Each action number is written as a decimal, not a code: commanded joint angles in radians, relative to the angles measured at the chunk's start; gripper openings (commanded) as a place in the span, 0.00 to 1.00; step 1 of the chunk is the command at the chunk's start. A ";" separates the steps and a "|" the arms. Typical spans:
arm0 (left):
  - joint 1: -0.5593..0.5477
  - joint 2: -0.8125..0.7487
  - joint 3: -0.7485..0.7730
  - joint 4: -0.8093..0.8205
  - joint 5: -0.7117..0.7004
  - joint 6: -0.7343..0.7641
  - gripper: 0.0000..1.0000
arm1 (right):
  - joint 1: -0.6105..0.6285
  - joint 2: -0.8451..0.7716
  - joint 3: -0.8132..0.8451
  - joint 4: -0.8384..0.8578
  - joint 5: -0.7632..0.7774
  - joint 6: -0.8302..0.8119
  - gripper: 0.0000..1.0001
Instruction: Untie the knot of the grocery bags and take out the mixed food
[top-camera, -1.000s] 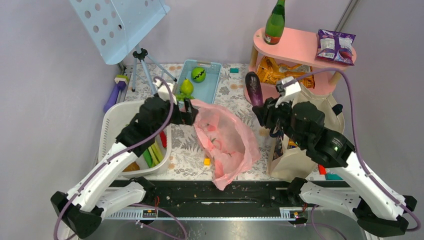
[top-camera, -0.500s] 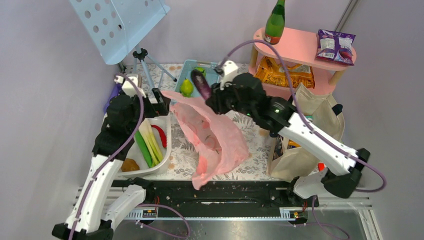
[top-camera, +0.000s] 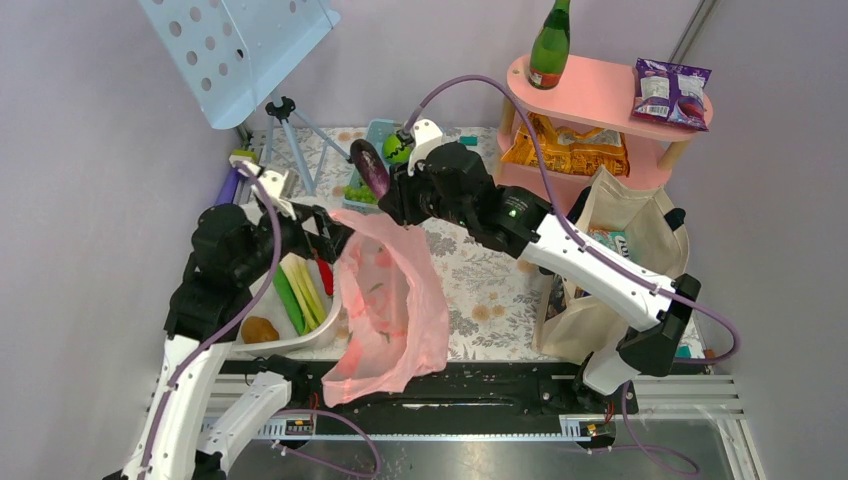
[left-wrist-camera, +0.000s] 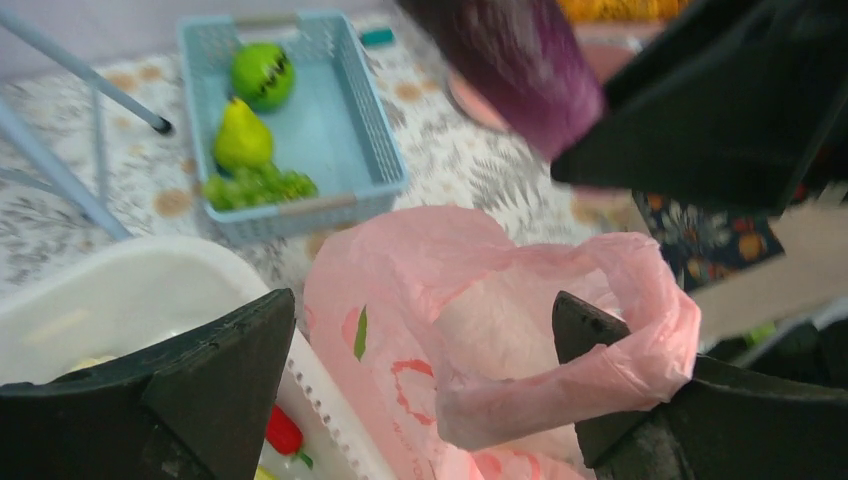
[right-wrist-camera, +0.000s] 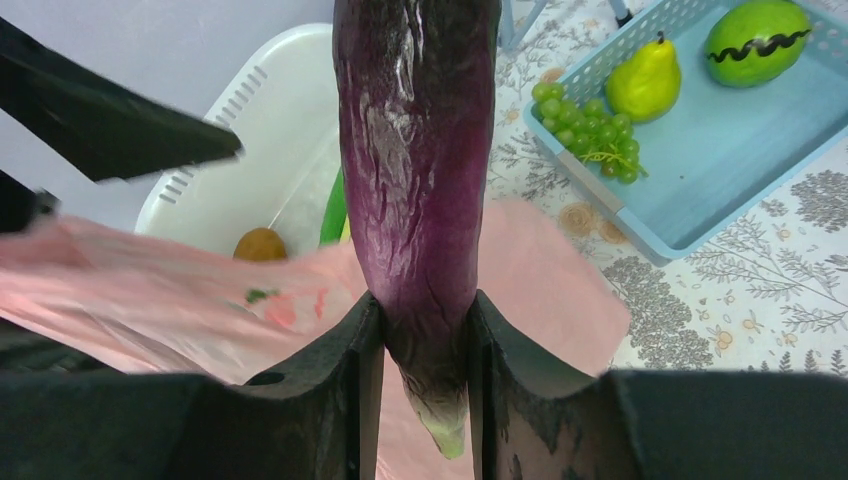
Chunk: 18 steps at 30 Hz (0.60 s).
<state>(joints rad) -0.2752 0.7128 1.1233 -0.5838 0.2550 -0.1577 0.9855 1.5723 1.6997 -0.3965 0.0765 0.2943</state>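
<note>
The pink plastic bag (top-camera: 390, 300) hangs slack, one handle loop (left-wrist-camera: 590, 370) draped over the right finger of my left gripper (top-camera: 330, 232). That gripper (left-wrist-camera: 420, 340) stands open, its jaws wide apart and pinching nothing. My right gripper (top-camera: 388, 182) is shut on the stem end of a dark purple aubergine (right-wrist-camera: 415, 150), held up above the bag's far edge and next to the blue tray (top-camera: 365, 170). At the right the beige canvas tote (top-camera: 620, 270) stands open. A yellow-green pear (right-wrist-camera: 645, 80) lies in the tray.
A white basket (top-camera: 235, 345) under my left arm holds leeks (top-camera: 300, 290), a red chilli and a brown lump. Grapes (right-wrist-camera: 590, 135) and a green fruit (right-wrist-camera: 755, 40) share the tray. A pink shelf (top-camera: 600, 95) carries a green bottle (top-camera: 550, 45) and a purple packet (top-camera: 672, 90). A blue music stand (top-camera: 240, 50) rises at the back left.
My right gripper has carried the aubergine from beside the tote leftward to the blue tray. My left arm has risen and shifted slightly left, bringing the pink bag toward the basket.
</note>
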 joint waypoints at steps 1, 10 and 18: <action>0.004 0.029 0.029 -0.134 0.203 0.092 0.99 | 0.002 -0.023 0.069 -0.014 0.098 -0.005 0.00; 0.002 0.059 0.124 -0.352 0.228 0.191 0.99 | 0.002 -0.052 0.048 -0.047 0.147 -0.016 0.00; 0.003 -0.017 0.166 -0.321 -0.044 0.126 0.99 | 0.002 -0.078 0.031 -0.033 0.101 -0.010 0.00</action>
<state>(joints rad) -0.2752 0.7578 1.2392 -0.9646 0.3866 0.0010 0.9855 1.5429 1.7226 -0.4469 0.1928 0.2874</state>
